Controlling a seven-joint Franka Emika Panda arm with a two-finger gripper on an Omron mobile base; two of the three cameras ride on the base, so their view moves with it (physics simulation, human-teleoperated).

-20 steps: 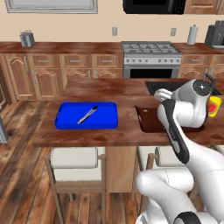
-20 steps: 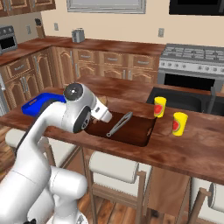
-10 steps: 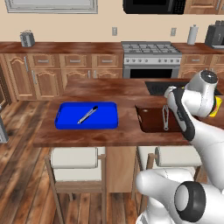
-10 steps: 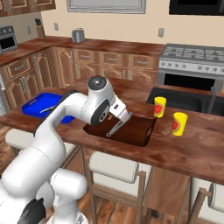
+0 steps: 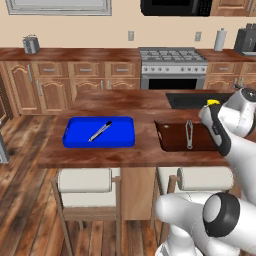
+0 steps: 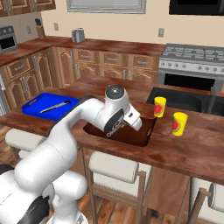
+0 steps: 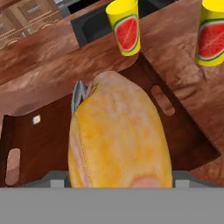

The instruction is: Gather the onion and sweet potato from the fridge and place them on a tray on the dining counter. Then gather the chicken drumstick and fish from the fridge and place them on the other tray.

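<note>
My gripper (image 6: 136, 124) is shut on the chicken drumstick (image 7: 118, 135), a pale yellow-orange lump that hides the fingertips in the hand view. It hangs just above a dark brown tray (image 7: 41, 144) (image 5: 175, 142) (image 6: 140, 135) on the dining counter (image 5: 125, 105). Metal tongs (image 5: 189, 134) (image 7: 78, 94) lie in that tray. To its left sits the blue tray (image 5: 75, 137) (image 6: 33, 107), which holds a grey utensil (image 5: 100, 131). The fridge, onion, sweet potato and fish are out of view.
Two yellow cups with watermelon prints (image 6: 159, 106) (image 6: 179, 123) stand on the counter right of the brown tray, near a dark sink (image 6: 188, 100). Pale stools (image 5: 85, 181) line the counter's near side. A stove (image 5: 171, 67) and drawer cabinets stand behind.
The arm has swung to the right, from over the left part of the dark brown tray to further right over it, carrying the drumstick. The trays and cups have not moved.
</note>
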